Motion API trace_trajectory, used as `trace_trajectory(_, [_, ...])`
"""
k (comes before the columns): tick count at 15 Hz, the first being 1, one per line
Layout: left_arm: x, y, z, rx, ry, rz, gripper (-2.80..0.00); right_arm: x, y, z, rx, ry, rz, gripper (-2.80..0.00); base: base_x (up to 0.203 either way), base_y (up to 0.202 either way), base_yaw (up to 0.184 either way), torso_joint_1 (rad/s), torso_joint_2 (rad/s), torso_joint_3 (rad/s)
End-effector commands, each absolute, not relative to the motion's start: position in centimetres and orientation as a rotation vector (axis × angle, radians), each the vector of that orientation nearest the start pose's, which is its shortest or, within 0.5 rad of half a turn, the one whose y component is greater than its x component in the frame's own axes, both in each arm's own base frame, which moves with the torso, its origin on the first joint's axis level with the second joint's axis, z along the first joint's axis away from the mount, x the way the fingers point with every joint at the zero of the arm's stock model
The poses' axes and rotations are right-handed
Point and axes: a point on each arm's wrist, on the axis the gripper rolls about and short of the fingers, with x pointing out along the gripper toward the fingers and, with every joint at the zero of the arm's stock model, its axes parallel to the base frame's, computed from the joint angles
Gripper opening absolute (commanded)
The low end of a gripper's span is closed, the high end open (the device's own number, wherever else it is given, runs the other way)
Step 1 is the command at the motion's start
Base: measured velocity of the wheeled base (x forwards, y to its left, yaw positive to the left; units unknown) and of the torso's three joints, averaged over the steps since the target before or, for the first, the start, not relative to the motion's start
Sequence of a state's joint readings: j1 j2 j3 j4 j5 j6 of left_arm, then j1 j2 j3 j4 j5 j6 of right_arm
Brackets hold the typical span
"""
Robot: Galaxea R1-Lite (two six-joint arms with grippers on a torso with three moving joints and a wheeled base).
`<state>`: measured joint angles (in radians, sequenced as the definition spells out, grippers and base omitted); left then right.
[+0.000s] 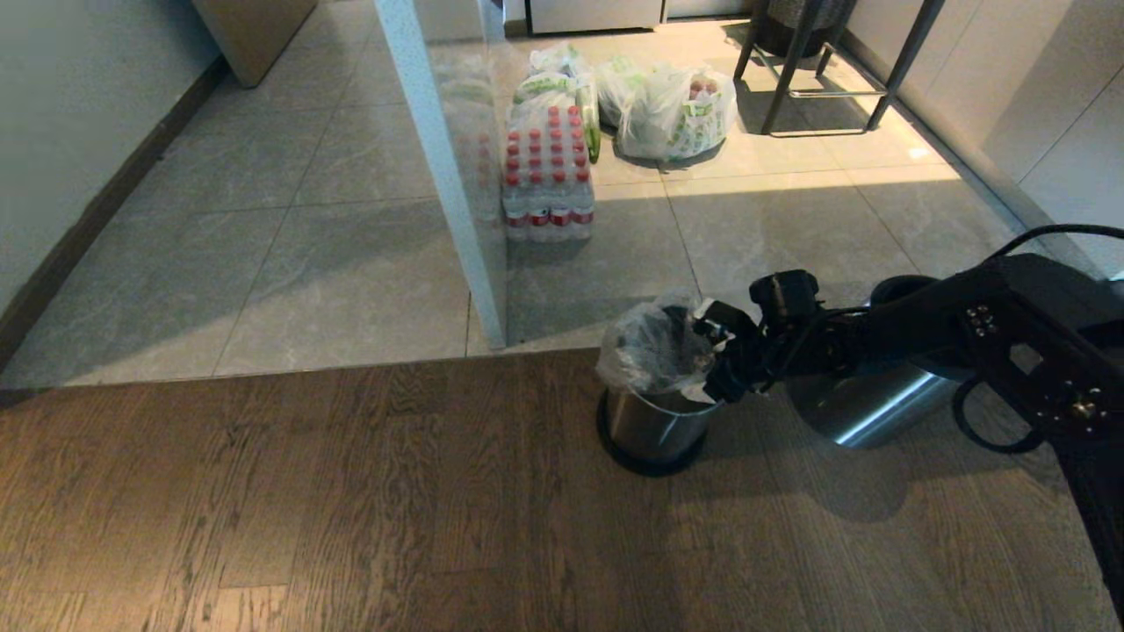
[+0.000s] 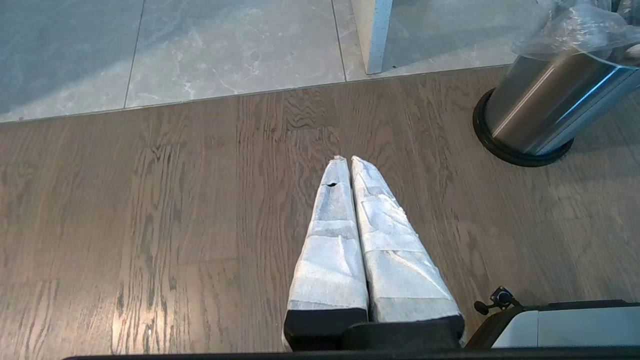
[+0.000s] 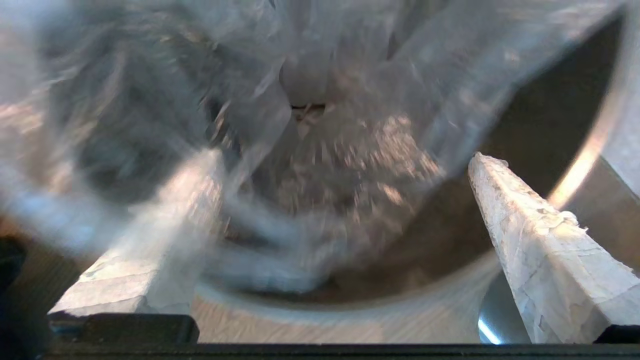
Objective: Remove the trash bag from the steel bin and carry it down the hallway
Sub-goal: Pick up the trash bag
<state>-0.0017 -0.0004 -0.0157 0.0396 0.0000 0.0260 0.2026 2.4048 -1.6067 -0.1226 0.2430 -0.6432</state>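
the trash bag point(image 1: 654, 347) sits bunched in the steel bin point(image 1: 652, 427) on the wood floor point(image 1: 351, 509), near the tile edge; its contents are blurred. the right gripper point(image 1: 713, 355) is at the bag's rim, fingers spread wide, one veiled by plastic. the left gripper point(image 2: 348, 161), fingers pressed together, hangs over bare boards well aside.

spread pincer point(image 3: 340, 200), trash bag point(image 3: 325, 165), steel bin point(image 3: 590, 145)
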Motion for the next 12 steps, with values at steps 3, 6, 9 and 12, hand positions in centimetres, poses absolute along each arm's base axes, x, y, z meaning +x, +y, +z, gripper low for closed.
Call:
trace_trajectory(3, [-2.4, 0.0, 7.6, 0.026, 0.025, -0.002, -2.80, 48.2, 10.5, 4.5, -0.600, 0.498, 0.632, 0.00, 0.000, 0.000, 0.000, 0.000, 0.00, 0.000])
trace_trajectory(6, [-2.4, 0.0, 7.6, 0.026, 0.025, -0.002, -2.80, 48.8, 10.7, 3.5, -0.604, 0.466, 0.621, 0.00, 0.000, 0.000, 0.000, 0.000, 0.00, 0.000])
trace_trajectory(9, [-2.4, 0.0, 7.6, 0.026, 0.025, -0.002, -2.80, 49.1, 10.7, 2.5, -0.600, 0.482, 0.623, 0.00, 0.000, 0.000, 0.000, 0.000, 0.00, 0.000])
trace_trajectory(12, [-2.4, 0.0, 7.6, 0.026, 0.025, -0.002, -2.80, 49.6, 11.0, 1.9, -0.557, 0.491, 0.610, 0.00, 0.000, 0.000, 0.000, 0.000, 0.00, 0.000])
